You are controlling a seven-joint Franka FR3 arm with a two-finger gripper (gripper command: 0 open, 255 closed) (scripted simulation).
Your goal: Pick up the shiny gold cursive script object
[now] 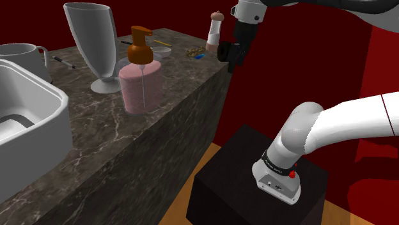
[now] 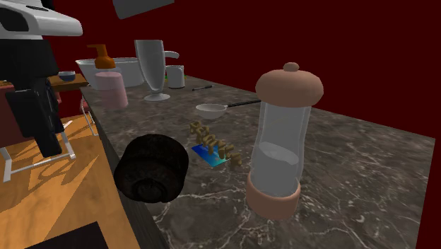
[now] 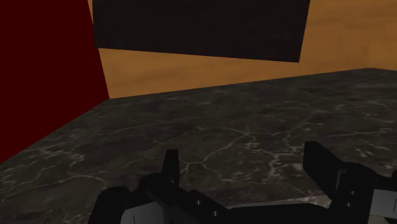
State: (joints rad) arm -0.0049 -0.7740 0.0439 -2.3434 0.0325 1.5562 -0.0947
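Holding the gripper (image 1: 231, 62) wide, its two black fingers (image 3: 170, 167) standing apart and clasping nothing, with the dark veined bench (image 3: 242, 127) spreading beyond them in the wrist view. Hanging at the bench's long edge near its far end, toward the shoulder view's upper middle, the white arm arching in from that view's right. Leaving the gold cursive script object (image 2: 215, 143) untouched, lying flat on the bench top and partly over a small blue card (image 2: 207, 156). Placing that object, in the second exterior view, between a tall clear grinder with a pinkish cap and base (image 2: 283, 141) nearer the camera and a small white ladle (image 2: 212, 109) farther back. Showing it in the shoulder view as a small gold tangle just beside the gripper, on that view's left, apart from the fingers. Sharing the bench farther along with a pink soap dispenser with an orange pump (image 1: 140, 80), a tall grey glass (image 1: 96, 48) and a white sink (image 1: 32, 108). Resting on a black stand (image 1: 256, 185) set upon a wooden floor (image 2: 78, 191), with dark red walls closing in behind.
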